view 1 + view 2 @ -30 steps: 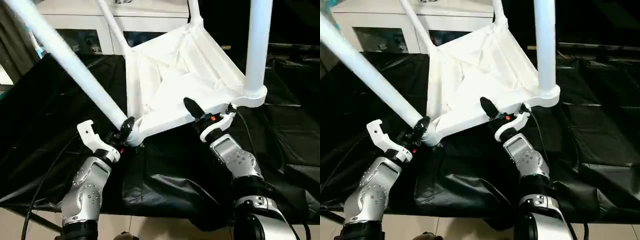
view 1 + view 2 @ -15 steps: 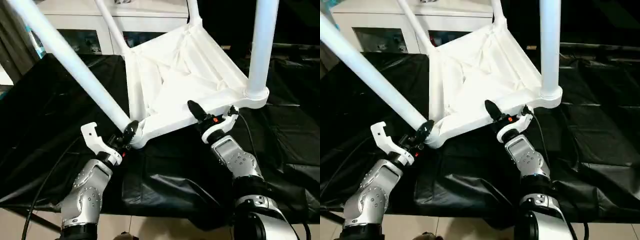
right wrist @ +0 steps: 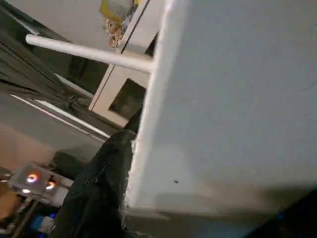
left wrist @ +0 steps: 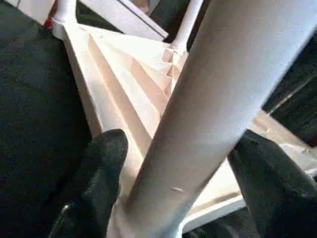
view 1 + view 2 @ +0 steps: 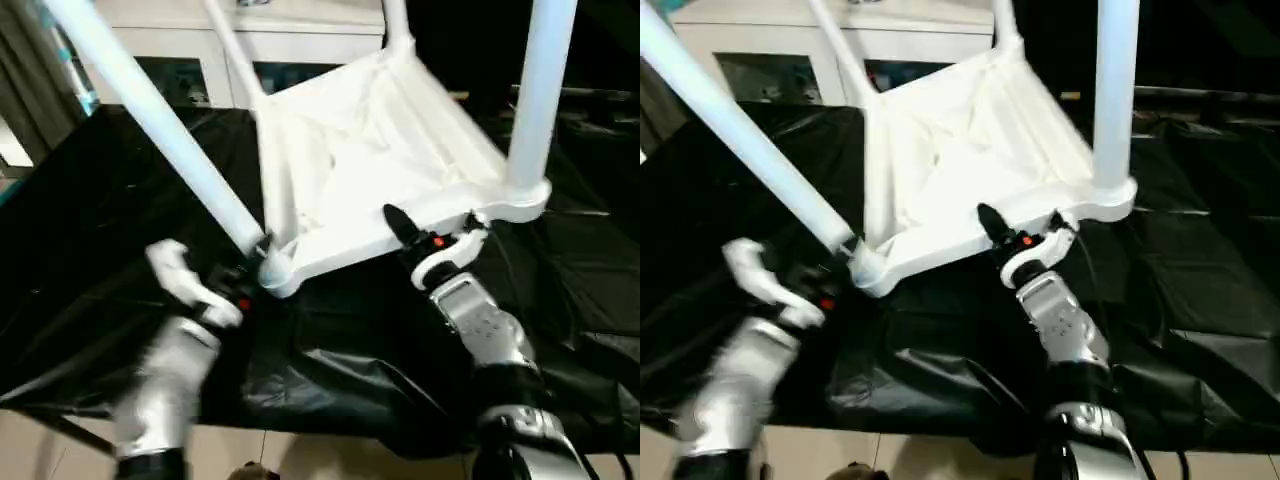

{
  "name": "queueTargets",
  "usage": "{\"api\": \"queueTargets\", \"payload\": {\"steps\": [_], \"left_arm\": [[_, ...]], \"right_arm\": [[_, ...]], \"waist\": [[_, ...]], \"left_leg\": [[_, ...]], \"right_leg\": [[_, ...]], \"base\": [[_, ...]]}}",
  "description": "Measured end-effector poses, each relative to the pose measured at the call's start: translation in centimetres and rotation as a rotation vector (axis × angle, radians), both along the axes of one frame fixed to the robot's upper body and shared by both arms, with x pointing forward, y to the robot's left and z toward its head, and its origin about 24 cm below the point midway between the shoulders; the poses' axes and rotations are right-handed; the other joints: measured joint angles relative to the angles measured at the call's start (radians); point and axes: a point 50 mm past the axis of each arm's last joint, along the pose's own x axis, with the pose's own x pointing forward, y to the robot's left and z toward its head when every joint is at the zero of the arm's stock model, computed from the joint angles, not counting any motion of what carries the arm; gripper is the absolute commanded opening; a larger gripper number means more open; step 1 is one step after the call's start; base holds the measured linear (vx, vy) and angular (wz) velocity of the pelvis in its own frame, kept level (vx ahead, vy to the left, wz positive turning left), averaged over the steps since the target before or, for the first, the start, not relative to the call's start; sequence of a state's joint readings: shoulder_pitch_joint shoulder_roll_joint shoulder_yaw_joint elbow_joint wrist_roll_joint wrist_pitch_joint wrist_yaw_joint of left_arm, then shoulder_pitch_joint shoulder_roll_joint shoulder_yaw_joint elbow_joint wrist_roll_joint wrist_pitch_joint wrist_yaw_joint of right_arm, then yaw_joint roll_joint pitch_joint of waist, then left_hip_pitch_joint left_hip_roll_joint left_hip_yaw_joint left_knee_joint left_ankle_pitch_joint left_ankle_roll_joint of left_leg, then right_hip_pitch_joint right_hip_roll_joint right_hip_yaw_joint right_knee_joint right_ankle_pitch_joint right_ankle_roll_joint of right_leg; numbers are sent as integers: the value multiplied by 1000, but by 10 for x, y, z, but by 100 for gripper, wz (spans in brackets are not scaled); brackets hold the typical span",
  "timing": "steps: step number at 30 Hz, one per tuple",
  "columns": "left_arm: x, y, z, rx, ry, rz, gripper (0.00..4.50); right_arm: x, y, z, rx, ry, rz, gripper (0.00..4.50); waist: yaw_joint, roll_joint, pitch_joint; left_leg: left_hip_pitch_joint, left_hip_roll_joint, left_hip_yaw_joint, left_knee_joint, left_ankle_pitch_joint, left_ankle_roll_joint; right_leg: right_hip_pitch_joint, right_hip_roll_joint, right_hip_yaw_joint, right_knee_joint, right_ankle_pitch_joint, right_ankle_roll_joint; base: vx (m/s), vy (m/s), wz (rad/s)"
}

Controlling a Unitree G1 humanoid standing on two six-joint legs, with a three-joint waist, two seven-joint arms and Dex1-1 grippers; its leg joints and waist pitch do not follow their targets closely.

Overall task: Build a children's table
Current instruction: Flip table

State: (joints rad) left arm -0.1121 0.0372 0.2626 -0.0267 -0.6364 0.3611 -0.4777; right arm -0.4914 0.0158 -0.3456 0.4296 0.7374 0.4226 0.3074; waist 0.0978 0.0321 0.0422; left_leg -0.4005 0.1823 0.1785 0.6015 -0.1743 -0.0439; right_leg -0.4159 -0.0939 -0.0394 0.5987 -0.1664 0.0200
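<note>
The children's table (image 5: 370,130) lies upside down and tilted, ribbed underside up, with its legs pointing upward. My left gripper (image 5: 240,280) is at the near-left corner socket (image 5: 275,270). In the left wrist view its black fingers (image 4: 99,168) stand open on either side of that corner's leg (image 4: 208,109). My right gripper (image 5: 420,235) is shut on the near rim of the table top. One black finger (image 5: 398,222) lies over the rim, and the other is hidden beneath it. Another leg (image 5: 535,100) rises from the near-right corner.
A black sheet (image 5: 340,350) covers the work surface and hangs over its front edge. A white cabinet with glass doors (image 5: 180,60) stands behind the table. A black cable (image 5: 80,380) trails beside my left forearm.
My left arm is blurred, and its fingers have spread wider around the leg. The right gripper has closed further on the rim. The table has shifted slightly right.
</note>
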Motion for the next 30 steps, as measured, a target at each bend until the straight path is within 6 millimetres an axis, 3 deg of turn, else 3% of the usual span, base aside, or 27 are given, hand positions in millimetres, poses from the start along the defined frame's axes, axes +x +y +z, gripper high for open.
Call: {"api": "queueTargets", "payload": {"steps": [7, 11, 15, 17, 20, 25, 30], "left_arm": [[-23, 30, -6, 106, 52, 26, 445], [-23, 18, -3, 242, 25, -111, 450], [-22, 12, 2, 309, -14, -159, 450], [-21, 12, 5, 331, -32, -159, 450], [-16, 12, 19, 380, -95, -171, 450], [-9, 1, 61, 470, -279, -272, 450], [-10, -10, 82, 521, -352, -369, 450]], "right_arm": [[-8, -35, 22, -126, -56, -139, 222], [-8, -48, 30, -176, -50, -204, 222], [-8, -53, 33, -204, -50, -215, 222], [-9, -57, 38, -236, -53, -212, 222], [-11, -62, 48, -292, -74, -212, 222], [-10, -68, 64, -411, -103, -216, 222], [-9, -71, 81, -556, -141, -208, 221]], "waist": [[15, 1, -1], [12, 1, -1], [-9, 2, -2], [-12, 2, -2], [-15, 2, -2], [-12, 0, -3], [-11, -5, -5]], "left_leg": [[1, 0, 1, 0, 2, -1], [3, 0, 1, 0, 3, -1], [8, -1, 1, -3, 3, -2], [9, -1, 1, -4, 4, -4], [11, 0, 1, -5, 5, -5], [14, -1, 1, -5, 5, -5], [15, -1, 1, -4, 5, -5]], "right_leg": [[4, -1, 1, 0, -3, 5], [6, -1, 2, 0, -3, 8], [8, 0, 3, 0, -3, 9], [8, 1, 3, 0, -3, 9], [9, 2, 3, 0, -3, 10], [11, 1, 4, 1, -4, 10], [13, 1, 4, 1, -4, 11]], "base": [[0, 0, 0], [0, 0, 0], [0, 0, 0], [0, 0, 0], [0, 0, 0], [0, 0, 0], [0, 0, 0]]}}
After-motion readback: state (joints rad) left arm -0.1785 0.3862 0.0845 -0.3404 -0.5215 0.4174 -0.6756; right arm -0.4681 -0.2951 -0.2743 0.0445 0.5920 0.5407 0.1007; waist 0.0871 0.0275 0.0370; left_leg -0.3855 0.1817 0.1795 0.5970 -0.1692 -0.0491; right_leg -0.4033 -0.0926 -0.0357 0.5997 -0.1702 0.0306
